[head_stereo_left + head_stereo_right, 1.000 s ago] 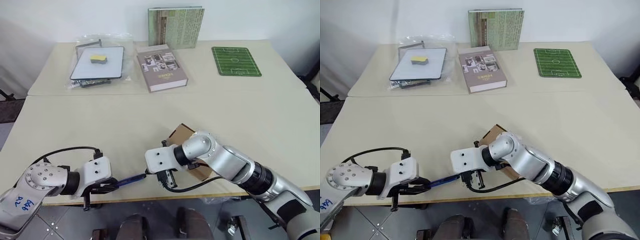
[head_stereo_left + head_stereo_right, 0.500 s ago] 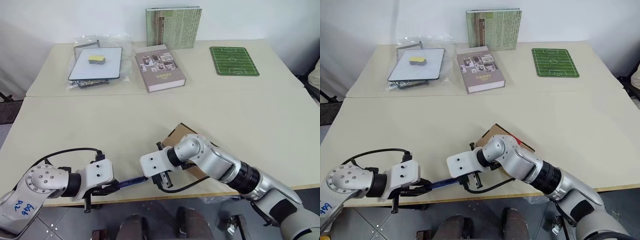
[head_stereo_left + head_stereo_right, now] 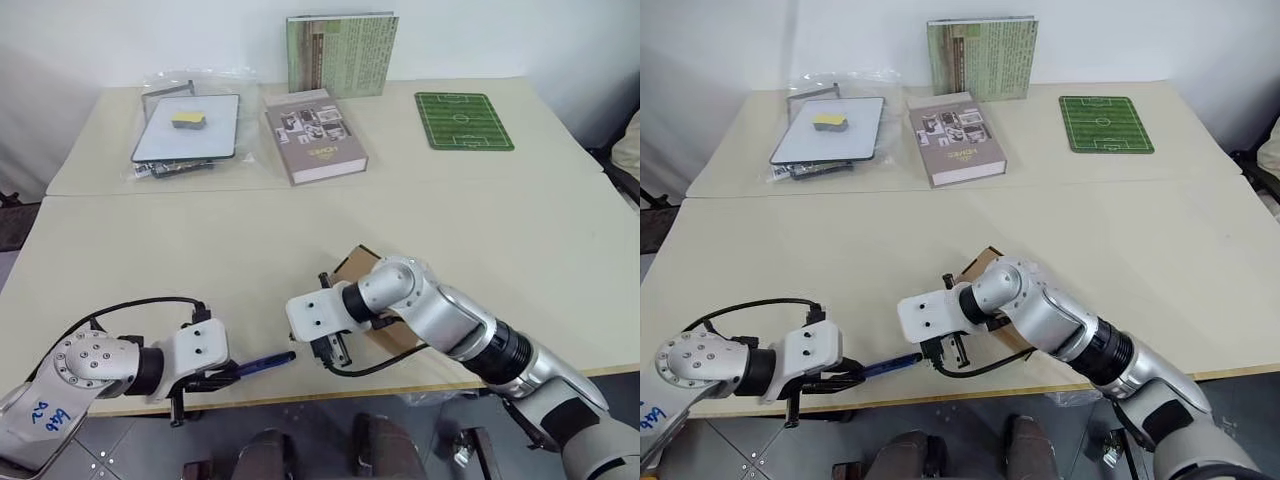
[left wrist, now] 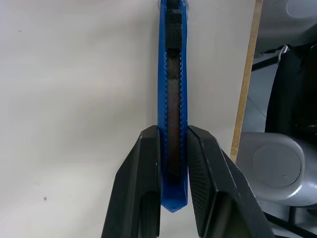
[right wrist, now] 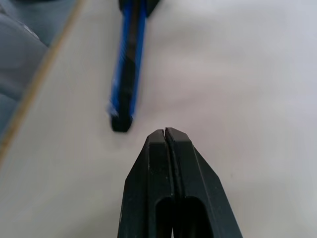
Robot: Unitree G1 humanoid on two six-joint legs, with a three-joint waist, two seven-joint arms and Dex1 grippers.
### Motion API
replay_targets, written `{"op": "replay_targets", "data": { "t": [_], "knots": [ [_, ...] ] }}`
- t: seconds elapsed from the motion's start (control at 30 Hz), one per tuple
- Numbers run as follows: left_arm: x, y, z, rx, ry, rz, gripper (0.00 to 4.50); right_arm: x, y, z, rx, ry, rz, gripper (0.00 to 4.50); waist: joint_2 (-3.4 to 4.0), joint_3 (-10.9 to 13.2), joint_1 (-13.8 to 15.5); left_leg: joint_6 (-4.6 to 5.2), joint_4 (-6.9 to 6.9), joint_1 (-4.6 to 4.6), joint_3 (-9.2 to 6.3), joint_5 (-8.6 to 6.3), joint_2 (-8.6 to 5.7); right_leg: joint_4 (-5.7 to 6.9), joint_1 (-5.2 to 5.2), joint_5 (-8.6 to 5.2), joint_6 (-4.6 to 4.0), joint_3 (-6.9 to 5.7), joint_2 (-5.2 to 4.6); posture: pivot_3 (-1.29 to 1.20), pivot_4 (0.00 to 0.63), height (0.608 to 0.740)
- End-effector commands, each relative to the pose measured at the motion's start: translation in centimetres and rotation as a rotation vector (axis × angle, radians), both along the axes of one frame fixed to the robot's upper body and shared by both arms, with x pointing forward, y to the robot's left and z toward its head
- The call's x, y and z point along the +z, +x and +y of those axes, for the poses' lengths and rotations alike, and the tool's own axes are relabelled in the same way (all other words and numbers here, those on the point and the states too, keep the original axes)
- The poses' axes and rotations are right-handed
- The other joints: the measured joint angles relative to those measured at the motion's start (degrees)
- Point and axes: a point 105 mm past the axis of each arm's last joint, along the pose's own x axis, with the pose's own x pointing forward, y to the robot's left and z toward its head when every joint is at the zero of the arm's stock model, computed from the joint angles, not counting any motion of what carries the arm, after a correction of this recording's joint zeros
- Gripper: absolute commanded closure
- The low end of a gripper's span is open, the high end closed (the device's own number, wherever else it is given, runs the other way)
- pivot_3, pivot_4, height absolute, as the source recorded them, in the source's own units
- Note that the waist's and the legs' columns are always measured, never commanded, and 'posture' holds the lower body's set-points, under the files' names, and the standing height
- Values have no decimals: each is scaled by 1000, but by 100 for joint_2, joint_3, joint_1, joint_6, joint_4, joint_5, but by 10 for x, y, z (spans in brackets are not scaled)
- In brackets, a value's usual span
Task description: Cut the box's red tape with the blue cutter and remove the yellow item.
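Left gripper (image 4: 172,148) clamps slim blue plastic cutter (image 3: 265,361), lower left; right gripper (image 5: 166,135) shut, empty, beside tip. Small brown cardboard box (image 3: 352,267) at lower centre uncut; cutting, removal pending.

— Where do your two head views look from?
— From above, forward and down over the bench (image 3: 200,240), side by side, sharing the whole scene.
— And your wrist views?
— Each sits close, looking along its own end effector; both share the blue cutter (image 4: 172,99) near the bench's front edge.
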Motion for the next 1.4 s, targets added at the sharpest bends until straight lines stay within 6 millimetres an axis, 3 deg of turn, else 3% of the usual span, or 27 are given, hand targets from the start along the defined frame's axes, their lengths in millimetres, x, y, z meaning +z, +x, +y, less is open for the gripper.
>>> {"op": "replay_targets", "data": {
  "t": [0.03, 0.57, 0.8, 1.4],
  "knots": [
    [1, -2, -4, -20, -2, -7, 3870, 2, -11, -1, 35, 8, 11, 4461, 0, 0, 0, 0, 0, -1, 1, 0, -1, -1, 0, 0, 0, 0, 0, 0, 150, 740],
    [3, -2, -7, -24, -5, -12, 3870, -27, -7, 10, 38, -36, 12, 4461, 0, 0, -4, -1, 2, 7, 3, 0, -1, 10, 1, 0, -1, 3, -1, 0, 150, 740],
    [2, -1, -8, -17, -12, -17, 3870, -34, -15, 22, 70, -31, 30, 4461, 0, -1, -7, -1, 3, 10, 2, 1, 0, 17, 0, -2, -3, 3, -1, 0, 150, 740],
    [1, 0, -10, -13, -21, -24, 3870, -35, -20, 41, 101, -4, 47, 4461, 0, -1, -7, -2, 4, 16, 2, 1, -1, 27, 1, -2, -4, 7, -2, 0, 150, 740]
  ]
}}
